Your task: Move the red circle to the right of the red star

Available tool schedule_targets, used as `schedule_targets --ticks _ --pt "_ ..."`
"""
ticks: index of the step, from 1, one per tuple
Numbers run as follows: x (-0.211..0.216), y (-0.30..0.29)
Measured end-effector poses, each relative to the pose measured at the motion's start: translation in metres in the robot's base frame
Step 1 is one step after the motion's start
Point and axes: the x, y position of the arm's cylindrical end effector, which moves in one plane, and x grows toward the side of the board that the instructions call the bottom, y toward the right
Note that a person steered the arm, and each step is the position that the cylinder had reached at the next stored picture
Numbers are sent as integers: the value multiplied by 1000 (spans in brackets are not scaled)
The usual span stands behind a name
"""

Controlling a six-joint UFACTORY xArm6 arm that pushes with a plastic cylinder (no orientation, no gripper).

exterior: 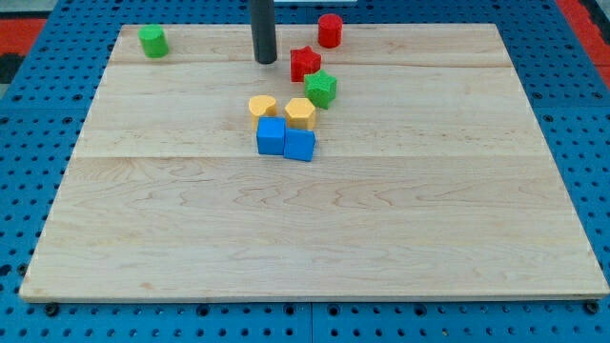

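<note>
The red circle (330, 30) is seen near the view's top edge of the wooden tabletop (315, 229). It sits up and a little to the view's right of the red star (305, 63), close to it, but no touching can be made out. My tip (265, 61) is set down just to the view's left of the red star, on the far side from the red circle.

No fingers are carried by this arm — only a plain dark rod — so nothing can be grabbed or let go; blocks can only be pushed.

For the job to be done well, the tip should probably be taken around the top of the red star, not through it. Then the red circle could be nudged down the view until it sits level with the star, on the star's right. The push should be slow and aimed at the circle's middle (a round block may slip sideways).

The green star (321, 89) is touching the red star's lower right side — it could get bumped, so care is needed there.
</note>
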Motion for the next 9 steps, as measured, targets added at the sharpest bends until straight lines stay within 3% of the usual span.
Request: schedule_targets --ticks 1,2,3,4,5,6,9 --pt "25 16" --pt "-19 61" --pt "-19 46" --pt "-53 10" --pt "-89 29" --pt "-90 34" --pt "-90 139"
